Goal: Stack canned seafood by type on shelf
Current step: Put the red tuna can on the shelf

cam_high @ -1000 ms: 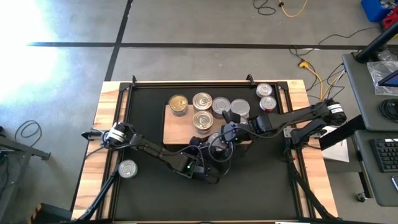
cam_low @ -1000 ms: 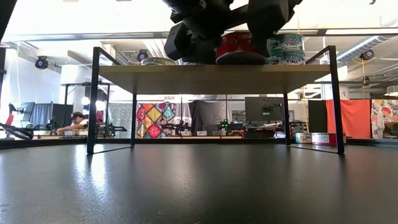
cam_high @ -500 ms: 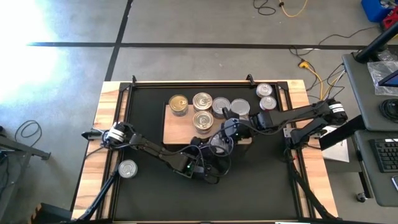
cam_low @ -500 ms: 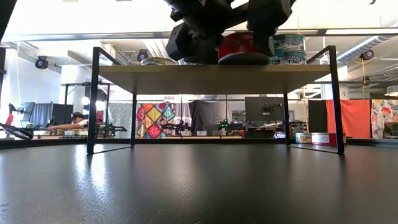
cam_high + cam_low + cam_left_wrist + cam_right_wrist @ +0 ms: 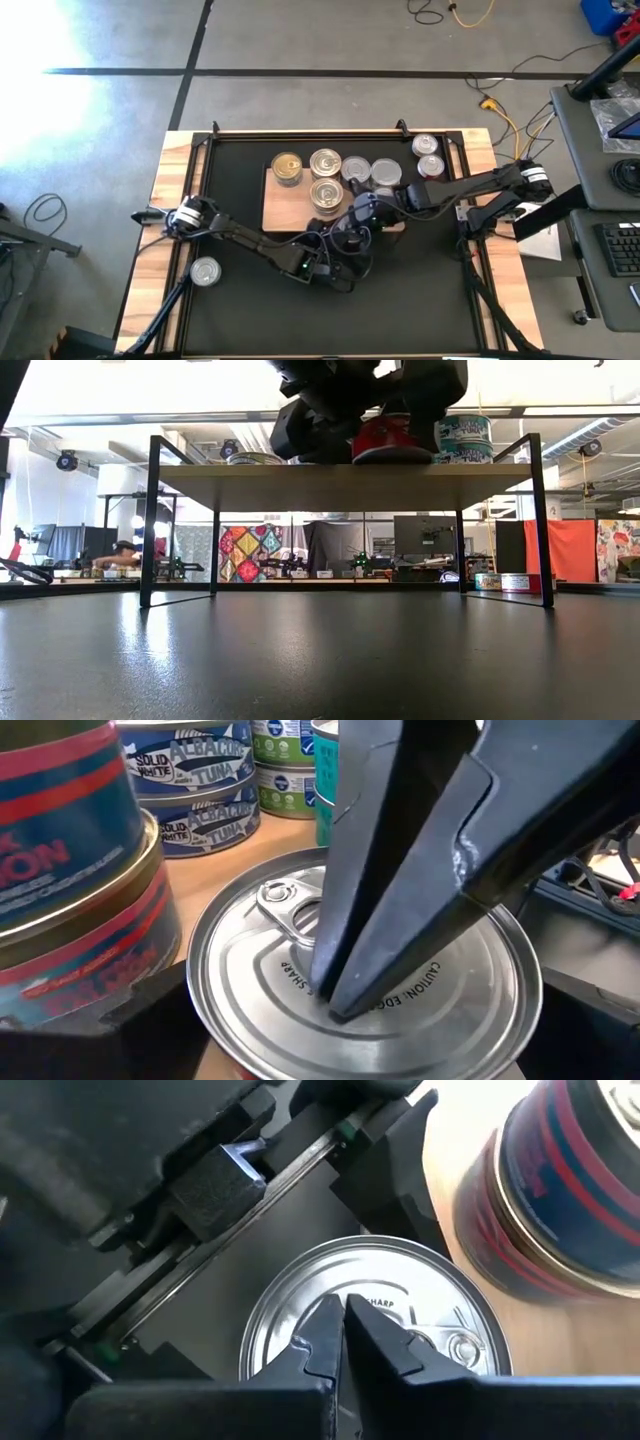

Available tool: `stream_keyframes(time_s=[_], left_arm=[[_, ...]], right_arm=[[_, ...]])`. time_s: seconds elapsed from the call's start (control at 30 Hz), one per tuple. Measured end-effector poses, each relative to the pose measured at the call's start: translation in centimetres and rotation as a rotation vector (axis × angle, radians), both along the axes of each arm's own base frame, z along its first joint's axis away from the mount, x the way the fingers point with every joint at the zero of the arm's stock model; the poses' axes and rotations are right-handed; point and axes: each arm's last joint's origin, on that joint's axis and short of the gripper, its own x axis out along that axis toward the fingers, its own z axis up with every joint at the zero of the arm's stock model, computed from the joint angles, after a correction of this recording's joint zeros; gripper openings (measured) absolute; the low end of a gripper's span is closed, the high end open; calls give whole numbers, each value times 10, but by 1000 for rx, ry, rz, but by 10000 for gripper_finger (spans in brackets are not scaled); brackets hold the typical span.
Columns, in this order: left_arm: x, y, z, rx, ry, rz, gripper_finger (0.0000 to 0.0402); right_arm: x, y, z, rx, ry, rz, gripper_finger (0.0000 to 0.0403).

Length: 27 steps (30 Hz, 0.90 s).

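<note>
A red-labelled tin with a silver pull-tab lid (image 5: 240,970) stands on the near edge of the light-wood shelf (image 5: 285,205), seen also in the low view as the red tin (image 5: 390,440). My left gripper (image 5: 345,233) reaches in from the near left, jaws wide, one finger on each side of this tin. My right gripper (image 5: 340,1308) is shut, its tips on the lid. Gold-lidded tins (image 5: 325,162) and silver-lidded tins (image 5: 386,173) stand farther back on the shelf, some stacked. My left gripper has its fingers (image 5: 150,1020) level on either side of the tin's red wall, coming from the table's near side; whether they touch the wall I cannot tell. My right gripper sets its shut fingertips (image 5: 335,1005) on the middle of the lid (image 5: 290,1310), beside the pull tab (image 5: 285,910). The fingers slant down from the table's right. The tin's base rests on the shelf board (image 5: 300,472).
A stack of red-and-blue tins (image 5: 70,890) stands close beside the tin, with tuna tins (image 5: 195,795) behind it. Two tins (image 5: 428,156) stand on the black mat at the far right. One tin (image 5: 205,271) lies on the black mat at the left.
My right gripper, still shut, has turned a little and edged toward the table's left over the tin's lid.
</note>
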Motion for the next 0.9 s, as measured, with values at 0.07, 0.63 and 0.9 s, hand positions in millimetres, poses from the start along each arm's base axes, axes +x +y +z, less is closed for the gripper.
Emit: stream_keyframes(time_s=[0.07, 0.63, 0.9], left_arm=[[1, 0, 2, -6, -3, -5, 400], [-5, -11, 13, -83, 44, -8, 400], [-13, -15, 2, -38, 10, 53, 400]], right_arm=[[-1, -2, -1, -14, 17, -27, 12], [-4, -5, 1, -23, 16, -66, 12], [-3, -8, 1, -31, 8, -78, 12]])
